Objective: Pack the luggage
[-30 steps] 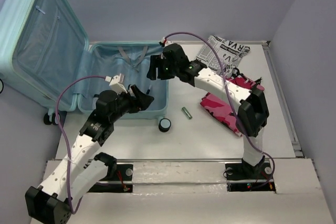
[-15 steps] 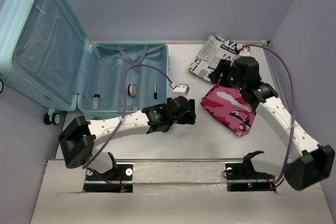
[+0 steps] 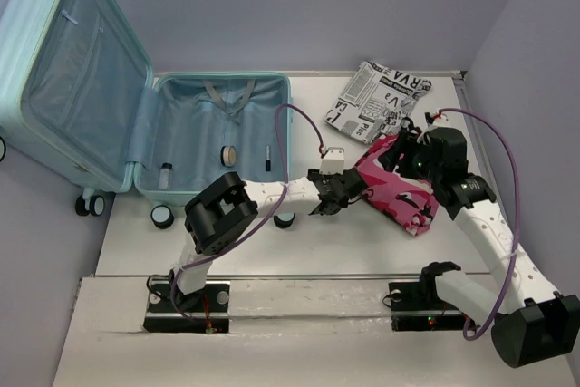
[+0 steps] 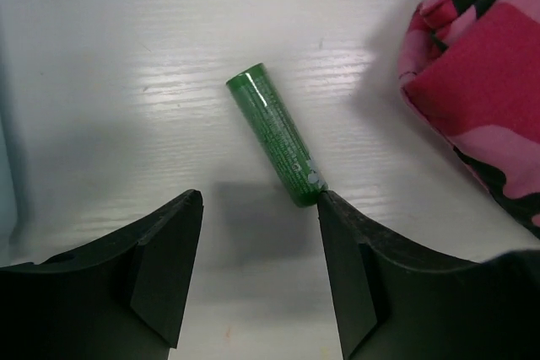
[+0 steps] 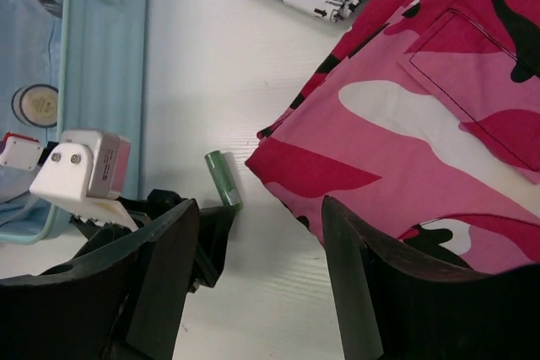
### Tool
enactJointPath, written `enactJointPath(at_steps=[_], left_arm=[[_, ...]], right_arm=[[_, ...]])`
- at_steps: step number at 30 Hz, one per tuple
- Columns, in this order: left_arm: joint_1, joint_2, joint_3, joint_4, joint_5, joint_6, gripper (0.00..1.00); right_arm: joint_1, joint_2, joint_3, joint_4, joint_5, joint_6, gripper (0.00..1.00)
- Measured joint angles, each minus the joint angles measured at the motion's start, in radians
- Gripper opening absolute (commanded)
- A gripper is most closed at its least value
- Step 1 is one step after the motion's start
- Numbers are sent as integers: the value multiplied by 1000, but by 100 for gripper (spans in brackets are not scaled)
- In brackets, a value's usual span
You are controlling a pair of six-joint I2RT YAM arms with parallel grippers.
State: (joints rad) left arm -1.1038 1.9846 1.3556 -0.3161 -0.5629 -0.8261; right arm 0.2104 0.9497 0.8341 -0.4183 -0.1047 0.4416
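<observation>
luggage (image 3: 91,79) at left end of desk (image 3: 227,242), lid propped open against wall, small items (image 3: 229,154) in base: ready for loading. Left arm stretched low across to right; left hand (image 4: 257,208) open, one fingertip touching end of green cylinder (image 4: 276,137), no grip, likely pick lineup. Pink camo garment (image 5: 405,149) just beside. Right arm bent over it; right hand (image 5: 260,208) open, empty.

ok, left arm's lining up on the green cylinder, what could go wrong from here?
1. The green cylinder lies slanted and off-centre to the open left gripper, its near end beside one fingertip. Closing may knock it away, and it looks able to roll.
2. The right gripper hovers open nearby, over the edge of the pink camo garment, so the arms could clash.
</observation>
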Motion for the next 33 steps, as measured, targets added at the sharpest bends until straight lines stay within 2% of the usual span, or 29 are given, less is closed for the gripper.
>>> enactJointPath(at_steps=[7,10,13,17,23,26,29,32,33], left_arm=[[42,40,65,6,-29,-2,64],[56,71,68,35,-13,2,58],[66,98,68,59,-6,14,48],[80,103,68,98,12,36,6],[91,82,55,125,36,79,6],[97,-32,-5,118,29,123,6],[125,-234,-64,114,30,156,6],[244,-492,-121,158,33,172,6],[331,-597,-158,191,43,174,6]], right_arm=[[-1,-9,-28,7,-71,3,65],[-1,-9,-37,10,-98,4,65],[-1,-12,-48,16,-117,6,65],[-1,-12,-52,19,-132,8,64],[-1,-14,-54,33,-138,11,64],[-1,-26,-72,39,-138,19,64],[-1,-39,-103,53,-138,31,65],[-1,-46,-127,54,-138,39,65],[-1,-48,-136,55,-138,43,65]])
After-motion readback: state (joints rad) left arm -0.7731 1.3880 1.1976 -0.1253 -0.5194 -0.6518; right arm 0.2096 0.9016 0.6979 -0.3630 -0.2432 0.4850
